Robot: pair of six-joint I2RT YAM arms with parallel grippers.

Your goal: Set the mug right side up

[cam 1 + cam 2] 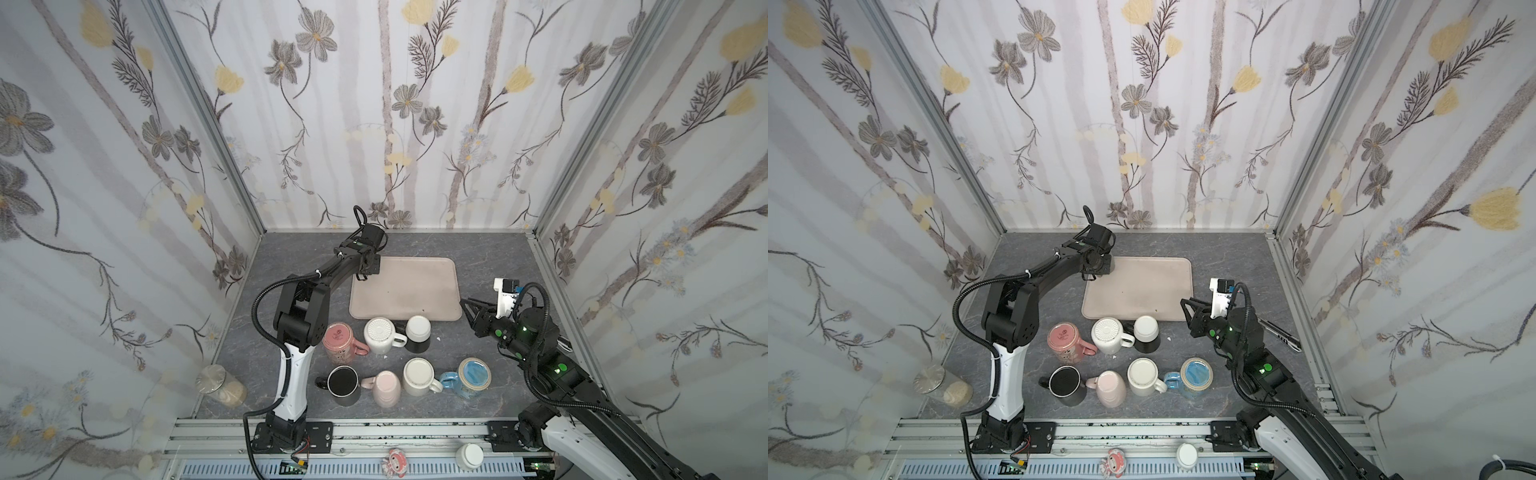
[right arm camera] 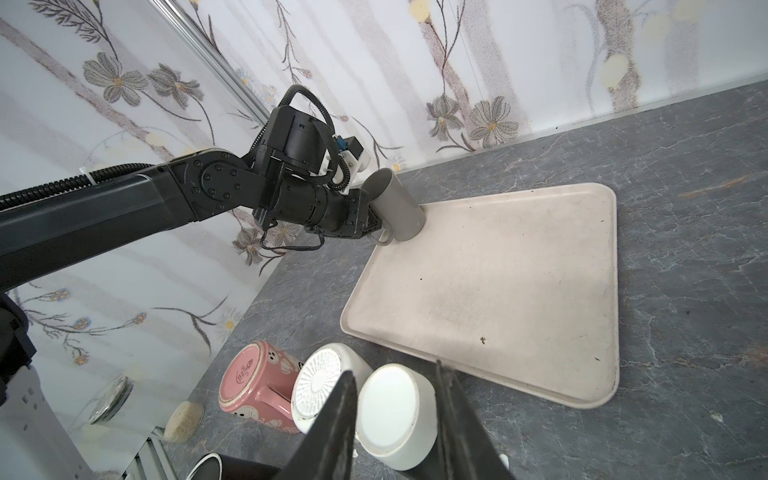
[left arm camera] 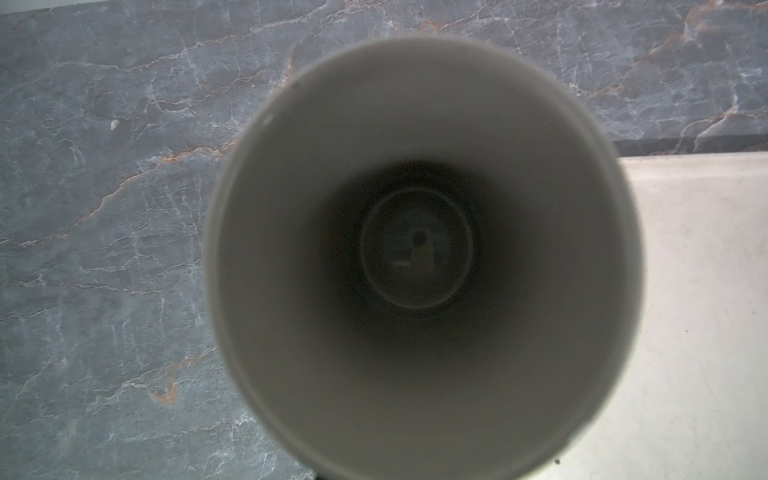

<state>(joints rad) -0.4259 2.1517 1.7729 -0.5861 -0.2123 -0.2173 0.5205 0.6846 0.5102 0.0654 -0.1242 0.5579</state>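
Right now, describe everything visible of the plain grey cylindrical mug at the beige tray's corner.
The plain grey cylindrical mug looks like matte ceramic, tall and straight-walled, with a thin loop handle low on its side. It stands mouth up, roughly upright, base seemingly set on the corner of the beige tray. The left wrist view looks straight down into it: pale empty inside, darker toward the round bottom. The left gripper is at the handle; whether it clamps cannot be told.
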